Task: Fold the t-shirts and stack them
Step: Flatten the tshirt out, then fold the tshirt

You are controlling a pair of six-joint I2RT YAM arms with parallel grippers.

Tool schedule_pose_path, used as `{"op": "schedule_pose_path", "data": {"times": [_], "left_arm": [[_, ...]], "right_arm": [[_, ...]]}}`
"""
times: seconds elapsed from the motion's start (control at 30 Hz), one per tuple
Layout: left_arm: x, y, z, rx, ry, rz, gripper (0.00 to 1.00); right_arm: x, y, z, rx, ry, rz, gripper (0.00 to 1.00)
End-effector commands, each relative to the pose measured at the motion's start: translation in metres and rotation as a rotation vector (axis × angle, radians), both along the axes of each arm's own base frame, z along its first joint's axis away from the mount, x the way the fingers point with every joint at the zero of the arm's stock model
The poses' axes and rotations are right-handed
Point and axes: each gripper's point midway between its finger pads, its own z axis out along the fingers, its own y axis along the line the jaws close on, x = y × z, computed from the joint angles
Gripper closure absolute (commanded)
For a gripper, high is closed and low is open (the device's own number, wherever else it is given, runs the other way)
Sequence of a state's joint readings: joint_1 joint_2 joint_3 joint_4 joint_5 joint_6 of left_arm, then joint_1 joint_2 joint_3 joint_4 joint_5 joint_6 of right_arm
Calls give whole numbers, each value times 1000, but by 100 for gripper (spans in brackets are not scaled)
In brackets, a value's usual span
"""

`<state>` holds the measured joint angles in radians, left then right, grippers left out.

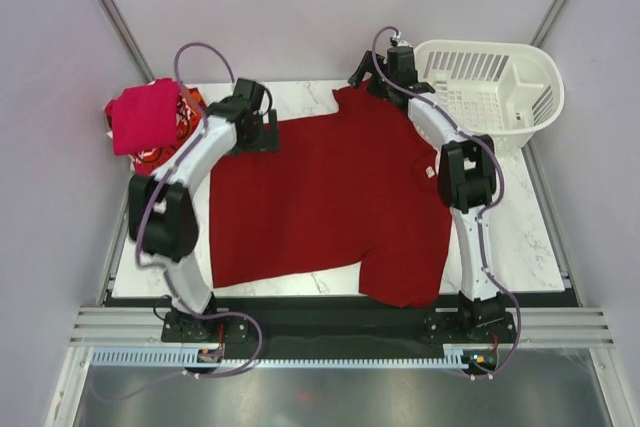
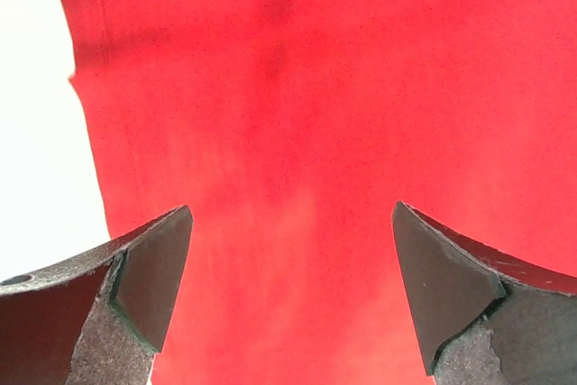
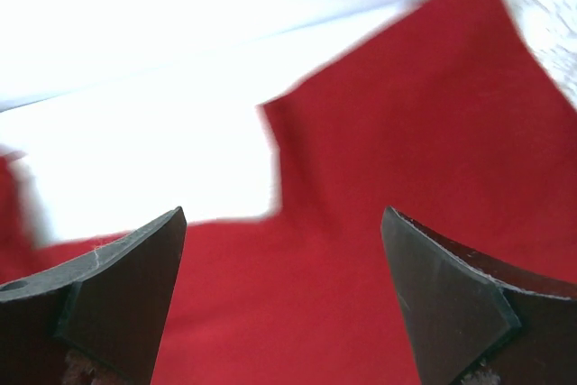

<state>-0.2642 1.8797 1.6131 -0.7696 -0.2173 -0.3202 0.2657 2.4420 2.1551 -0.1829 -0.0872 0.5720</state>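
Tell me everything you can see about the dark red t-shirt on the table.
The dark red t-shirt is plain soft cloth, spread flat and unfolded across the marble table, neck to the right with a small white label. One sleeve reaches the table's near edge. The open left gripper and right gripper hang over its far edge.

- The marbled desk [image 1: 520, 237] carried a dark red t-shirt [image 1: 330, 197], spread flat.
- A magenta-topped shirt pile [image 1: 145, 117] sat far left.
- A white basket [image 1: 495, 87] stood far right.
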Motion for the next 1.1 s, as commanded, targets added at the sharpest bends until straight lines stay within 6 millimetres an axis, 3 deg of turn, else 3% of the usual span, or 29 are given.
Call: {"op": "schedule_pose_path", "data": {"times": [0.0, 0.03, 0.07, 0.1, 0.13, 0.17, 0.2, 0.23, 0.27, 0.3, 0.33, 0.37, 0.4, 0.47, 0.53, 0.57, 0.6, 0.67, 0.7, 0.77, 1.07], "left_arm": [[-60, 10, 37, -95, -59, 132, 0], [-92, 12, 10, -115, 18, 154, 0], [-109, 10, 28, -189, -40, 190, 0], [-122, 9, 25, -225, -46, 200, 0], [-152, 7, -1, -271, 24, 235, 0], [-167, 6, -1, -317, 21, 253, 0], [-182, 4, 9, -372, -18, 257, 0], [-207, 1, -9, -420, 44, 291, 1], [-220, -2, -14, -452, 71, 306, 2], [-240, 0, -21, -474, 96, 346, 3], [-248, 3, -27, -470, 108, 370, 3], [-255, 5, -33, -468, 117, 383, 3], [-262, 4, -37, -473, 123, 391, 3], [-271, 0, -39, -467, 166, 401, 3], [-281, -2, -51, -454, 228, 426, 5], [-286, -3, -54, -439, 248, 430, 5], [-292, -9, -57, -422, 262, 408, 5], [-302, -9, -70, -381, 294, 458, 8], [-306, -11, -75, -356, 300, 451, 9], [-312, -7, -87, -320, 317, 505, 11], [-303, 23, -101, -157, 238, 605, 15]], "right_arm": [[-49, 24, 143, 59, -214, 105, 2], [-76, 26, 181, 53, -267, 98, 2], [-87, 17, 183, 18, -273, 45, 2], [-108, 15, 146, -11, -199, 45, 2], [-135, 17, 171, 12, -232, 57, 2], [-156, 15, 135, 12, -143, 58, 2], [-172, 16, 126, 25, -115, 79, 2], [-193, 16, 138, 48, -132, 105, 2], [-216, 15, 100, 33, -50, 135, 2], [-235, 15, 103, 52, -52, 158, 2], [-248, 15, 91, 49, -29, 172, 2], [-269, 8, 55, 24, 43, 176, 2], [-282, 6, 57, 37, 43, 174, 2], [-311, -6, 25, 20, 133, 167, 2], [-335, -16, 22, 5, 154, 145, 2], [-349, -26, 4, -22, 192, 129, 2], [-359, -32, 15, -13, 160, 117, 2], [-377, -49, -2, -47, 190, 78, 2], [-382, -54, 5, -40, 160, 67, 2], [-392, -62, -2, -58, 178, 59, 2], [-408, -66, -8, -92, 196, 111, 2]]}}
